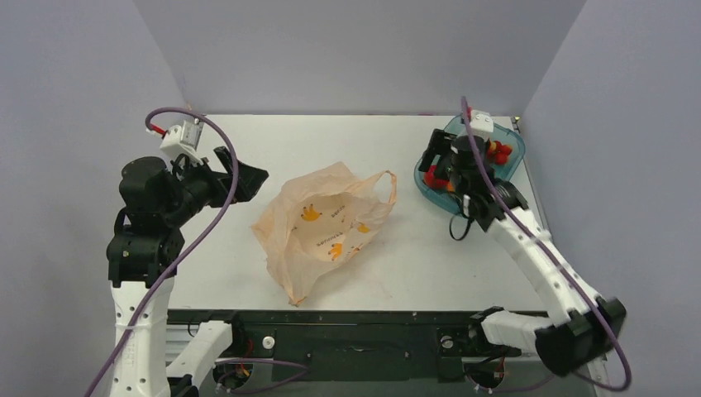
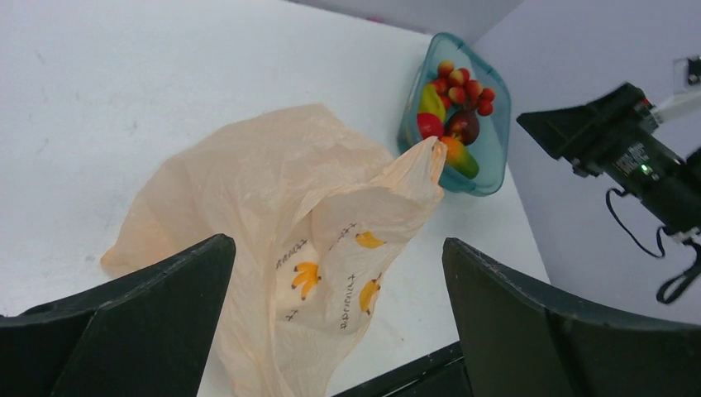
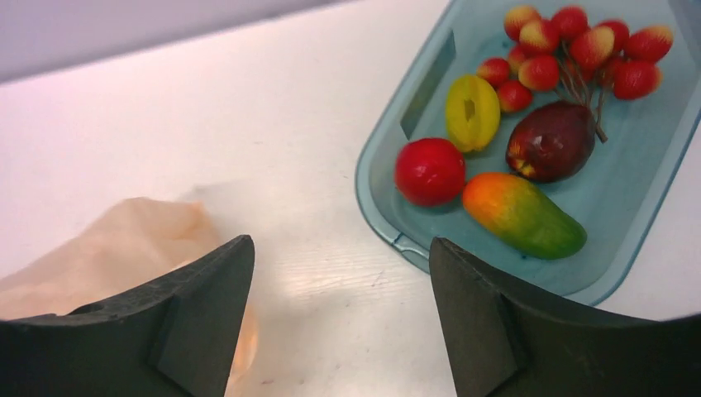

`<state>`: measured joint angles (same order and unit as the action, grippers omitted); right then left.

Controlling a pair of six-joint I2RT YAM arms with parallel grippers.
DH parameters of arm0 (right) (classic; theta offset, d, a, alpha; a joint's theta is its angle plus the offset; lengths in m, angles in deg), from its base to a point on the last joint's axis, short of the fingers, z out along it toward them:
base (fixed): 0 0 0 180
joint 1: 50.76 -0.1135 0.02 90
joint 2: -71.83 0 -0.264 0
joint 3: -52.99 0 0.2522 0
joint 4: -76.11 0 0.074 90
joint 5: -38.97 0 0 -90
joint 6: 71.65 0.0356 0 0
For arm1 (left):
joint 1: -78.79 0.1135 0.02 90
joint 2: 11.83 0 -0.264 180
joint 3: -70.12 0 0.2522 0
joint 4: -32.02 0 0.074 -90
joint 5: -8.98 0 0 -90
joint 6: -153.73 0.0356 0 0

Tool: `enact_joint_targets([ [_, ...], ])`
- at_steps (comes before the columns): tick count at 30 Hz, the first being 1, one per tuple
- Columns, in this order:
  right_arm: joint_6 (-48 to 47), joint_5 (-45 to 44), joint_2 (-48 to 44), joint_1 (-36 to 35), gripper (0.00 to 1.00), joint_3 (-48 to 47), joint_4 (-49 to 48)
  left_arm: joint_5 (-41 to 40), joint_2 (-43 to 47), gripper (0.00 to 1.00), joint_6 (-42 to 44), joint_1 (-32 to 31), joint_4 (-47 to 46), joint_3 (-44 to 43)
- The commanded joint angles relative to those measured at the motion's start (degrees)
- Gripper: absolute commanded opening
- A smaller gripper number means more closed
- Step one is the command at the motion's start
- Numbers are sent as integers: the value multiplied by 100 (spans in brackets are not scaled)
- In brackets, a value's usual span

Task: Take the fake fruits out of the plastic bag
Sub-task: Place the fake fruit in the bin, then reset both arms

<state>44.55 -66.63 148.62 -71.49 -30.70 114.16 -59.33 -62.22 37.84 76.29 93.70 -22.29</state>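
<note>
The plastic bag (image 1: 322, 227) lies crumpled and slack at the table's middle, with yellow banana prints; it also shows in the left wrist view (image 2: 289, 215) and right wrist view (image 3: 107, 248). No fruit shows inside it. The fake fruits lie in a teal tub (image 3: 372, 207): berry cluster (image 3: 579, 45), red ball (image 3: 429, 171), maroon fruit (image 3: 550, 141), yellow-green fruit (image 3: 472, 112), mango shape (image 3: 522, 215). My right gripper (image 1: 436, 161) is open and empty, above the tub's left edge. My left gripper (image 1: 248, 178) is open and empty, raised left of the bag.
The teal tub (image 1: 430, 197) stands at the back right of the table, near the right wall. The table's dark front rail (image 1: 355, 318) runs along the near edge. The left arm's purple cable (image 1: 223, 141) loops above its wrist.
</note>
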Motion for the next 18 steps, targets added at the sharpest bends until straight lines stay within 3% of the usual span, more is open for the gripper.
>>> enact_joint_targets([
  [1, 47, -57, -1959, -251, 74, 492, 296, 481, 326, 97, -457, 16, -1550, 16],
  [6, -155, -41, -3299, -268, 84, 581, 901, 657, 559, 97, -589, 22, -1989, -238],
  [18, -323, -1287, -5396, -269, 87, 10, 1406, -61, 1419, 97, -358, 22, -2351, -777],
])
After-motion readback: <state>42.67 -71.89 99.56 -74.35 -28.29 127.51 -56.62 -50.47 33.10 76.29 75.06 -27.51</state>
